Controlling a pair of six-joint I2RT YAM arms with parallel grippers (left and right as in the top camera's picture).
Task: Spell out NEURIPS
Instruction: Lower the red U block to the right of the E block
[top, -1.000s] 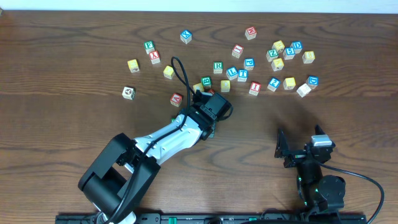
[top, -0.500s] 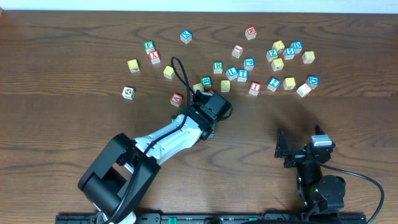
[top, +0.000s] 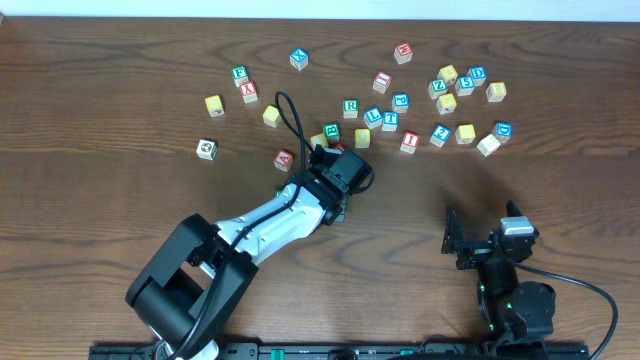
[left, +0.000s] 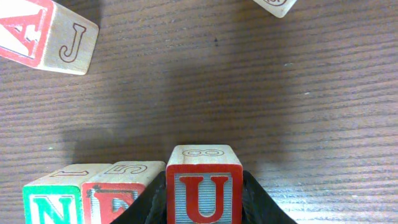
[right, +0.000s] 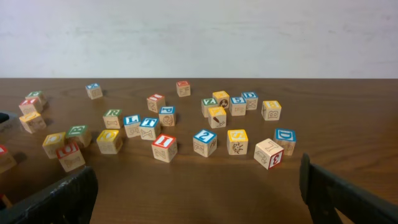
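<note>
The small wooden cube with a red-bordered U is sitting clamped between the left gripper's dark fingers. It is lining up just beside the red-bordered wooden E cube and the green-bordered wooden N cube, near the middle of the dark wooden table. The green-bordered R cube and red-bordered I cube are lying among the scattered cubes beyond. The right gripper is resting well apart, its jaws spread wide.
</note>
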